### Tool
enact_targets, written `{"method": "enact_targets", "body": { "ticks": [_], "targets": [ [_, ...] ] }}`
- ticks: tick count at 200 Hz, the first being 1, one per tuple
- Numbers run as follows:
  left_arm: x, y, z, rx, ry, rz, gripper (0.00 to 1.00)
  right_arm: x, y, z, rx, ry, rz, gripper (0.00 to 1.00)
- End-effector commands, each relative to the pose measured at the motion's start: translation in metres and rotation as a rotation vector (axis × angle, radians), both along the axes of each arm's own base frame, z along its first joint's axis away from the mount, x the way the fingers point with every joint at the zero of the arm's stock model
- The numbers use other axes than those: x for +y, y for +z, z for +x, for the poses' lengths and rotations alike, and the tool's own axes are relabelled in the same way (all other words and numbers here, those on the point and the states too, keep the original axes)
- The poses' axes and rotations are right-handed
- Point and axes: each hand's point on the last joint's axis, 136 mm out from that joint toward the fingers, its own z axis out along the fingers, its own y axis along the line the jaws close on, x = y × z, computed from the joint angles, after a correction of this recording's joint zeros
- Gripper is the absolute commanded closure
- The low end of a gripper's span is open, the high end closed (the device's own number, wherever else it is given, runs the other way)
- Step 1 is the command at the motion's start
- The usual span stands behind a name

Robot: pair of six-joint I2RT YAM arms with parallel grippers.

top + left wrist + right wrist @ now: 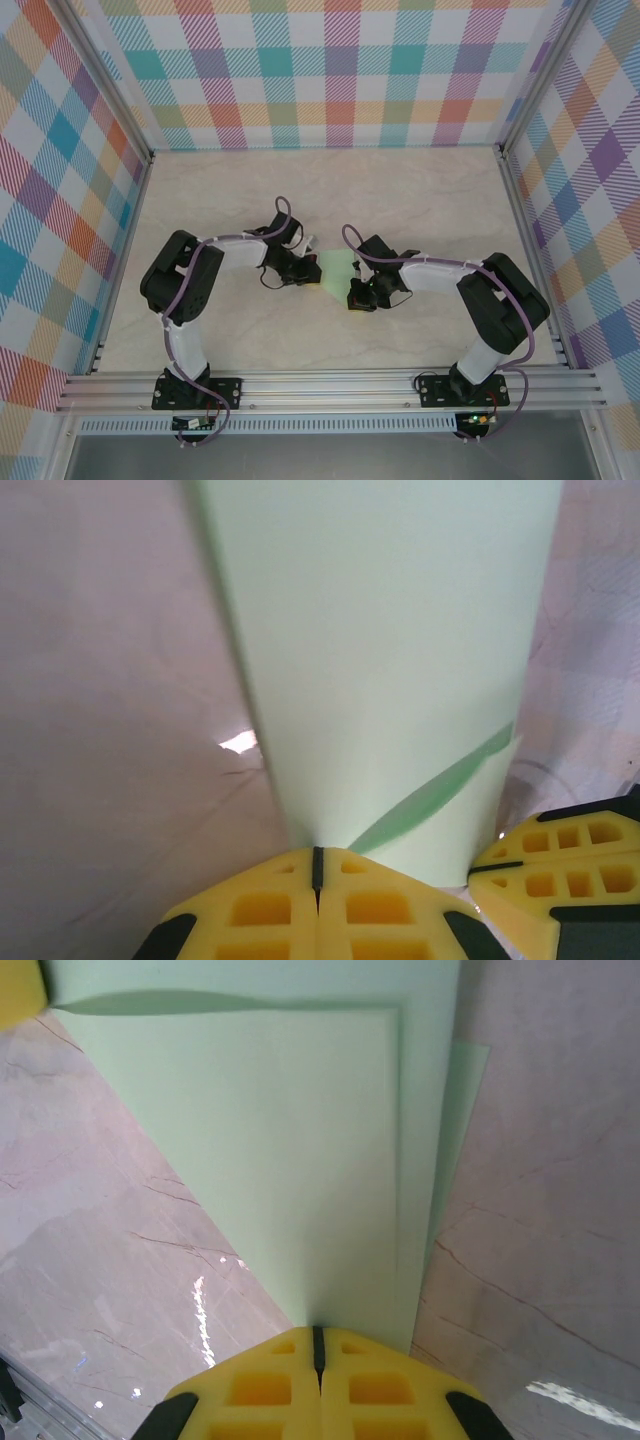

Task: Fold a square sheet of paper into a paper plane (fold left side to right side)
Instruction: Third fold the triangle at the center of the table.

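The sheet of paper [336,268] lay in the middle of the bench [420,190], right between the two arms. It was not one flat square. In the right wrist view one layer lay on top of another. The top layer's straight edge ran just inside the edge of the layer below, and a thin strip of a third layer peeked out on the right. In the left wrist view a flap stood up a little near the bottom corner, with a dark green shadow under it. So I think at least one fold was done, maybe more, but it was not pressed flat all the way. The paper did not look like a plane yet, as I could see no sharp nose and no wings. The left gripper [318,865] was closed up tight, with no gap between its two yellow halves, and its tip met the near edge of the paper. The right gripper [318,1340] was closed tight in the same way, with its tip at a corner of the paper. I could not tell if either one had the paper nipped or was only pushing down on it. The job left, I think, was to flatten the crease and then fold the nose and the wings.
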Motion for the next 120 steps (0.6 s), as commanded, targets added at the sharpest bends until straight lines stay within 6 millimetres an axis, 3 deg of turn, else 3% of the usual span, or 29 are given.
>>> {"method": "enact_targets", "body": {
  "ticks": [1,27,66,92,120],
  "targets": [
    [0.044,-0.012,0.013,-0.018,0.071,0.161,1.00,-0.040,-0.025,-0.024,0.084,-0.007,-0.186,1.00],
    [0.032,0.016,0.011,-0.042,0.083,0.076,0.99,-0.039,-0.025,-0.023,0.083,-0.008,-0.181,1.00],
    [-0.018,0.057,-0.012,-0.104,0.001,-0.055,0.99,-0.037,-0.023,-0.020,0.075,-0.012,-0.172,0.99],
    [-0.046,0.054,-0.025,-0.095,-0.046,-0.075,0.98,-0.036,-0.022,-0.020,0.072,-0.014,-0.170,0.99],
    [-0.060,0.029,-0.025,-0.055,-0.067,-0.050,0.99,-0.036,-0.022,-0.020,0.074,-0.013,-0.167,0.99]
  ]
}}
